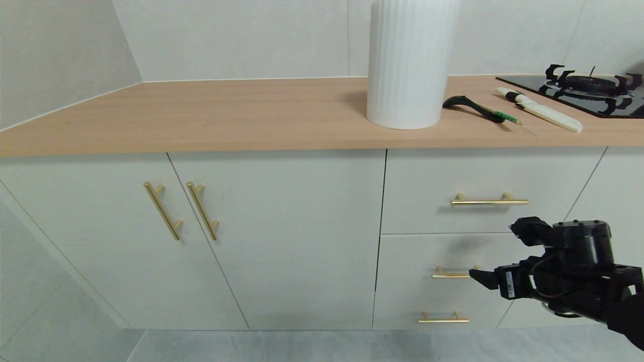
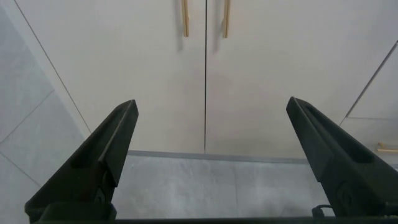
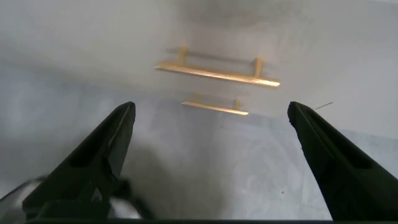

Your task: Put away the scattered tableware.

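The right gripper point(image 1: 497, 250) is hanging low before the drawer fronts, near the middle drawer handle point(image 1: 453, 274). Its jaws are standing wide apart and holding nothing. The left gripper point(image 2: 211, 107) is facing the cabinet doors point(image 2: 280, 74), with its jaws likewise spread wide and touching nothing. Farther back on the tabletop point(image 1: 226, 113), a black ladle point(image 1: 470, 106), chopsticks point(image 1: 505, 117) and a white knife point(image 1: 541, 111) are lying between the white ribbed container point(image 1: 408, 65) and the hob point(image 1: 588, 88).

The counter point(image 1: 201, 115) looks like matt wood grain. The tall white tub point(image 1: 407, 65) is ribbed and matt. The doors point(image 1: 282, 236) are smooth and matt, with shiny brass-coloured metal handles point(image 1: 489, 201). The hob point(image 1: 526, 84) is glossy black glass. The ladle point(image 1: 473, 106) looks like black plastic.
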Robot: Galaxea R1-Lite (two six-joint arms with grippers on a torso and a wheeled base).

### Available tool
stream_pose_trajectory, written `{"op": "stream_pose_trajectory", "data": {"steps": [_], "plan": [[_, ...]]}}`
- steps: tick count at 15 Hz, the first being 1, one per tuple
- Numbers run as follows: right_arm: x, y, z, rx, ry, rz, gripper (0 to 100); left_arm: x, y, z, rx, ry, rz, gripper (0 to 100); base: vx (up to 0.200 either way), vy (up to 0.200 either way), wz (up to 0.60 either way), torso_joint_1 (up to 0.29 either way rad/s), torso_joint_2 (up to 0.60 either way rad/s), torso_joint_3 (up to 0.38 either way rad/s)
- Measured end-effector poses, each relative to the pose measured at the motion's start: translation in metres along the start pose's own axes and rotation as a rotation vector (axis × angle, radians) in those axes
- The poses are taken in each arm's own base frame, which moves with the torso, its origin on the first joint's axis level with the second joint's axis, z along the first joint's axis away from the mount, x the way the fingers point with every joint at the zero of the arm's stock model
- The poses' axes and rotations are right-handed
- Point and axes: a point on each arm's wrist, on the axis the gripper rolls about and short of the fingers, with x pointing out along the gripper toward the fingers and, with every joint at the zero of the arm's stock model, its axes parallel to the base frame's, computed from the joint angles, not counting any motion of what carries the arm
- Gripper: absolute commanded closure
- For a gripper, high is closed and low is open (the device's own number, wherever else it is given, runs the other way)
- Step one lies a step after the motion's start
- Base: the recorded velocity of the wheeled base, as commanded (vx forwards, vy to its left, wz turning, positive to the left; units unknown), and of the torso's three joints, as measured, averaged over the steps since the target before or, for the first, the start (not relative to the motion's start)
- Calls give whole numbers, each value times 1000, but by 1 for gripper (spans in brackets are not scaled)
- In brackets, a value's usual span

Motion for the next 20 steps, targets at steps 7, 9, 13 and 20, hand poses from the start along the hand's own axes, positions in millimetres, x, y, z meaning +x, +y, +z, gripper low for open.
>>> {"op": "stream_pose_trajectory", "data": {"steps": [7,9,13,20], "plan": [[57,-3,-23,58,-90,-85,0,0,0,0,0,0,0,0,0,0,0,0,0,0],[66,-3,-31,58,-68,-110,0,0,0,0,0,0,0,0,0,0,0,0,0,0],[84,-4,-32,103,-104,-174,0,0,0,0,0,0,0,0,0,0,0,0,0,0],[105,-4,-41,106,-135,-213,0,0,0,0,0,0,0,0,0,0,0,0,0,0]]}}
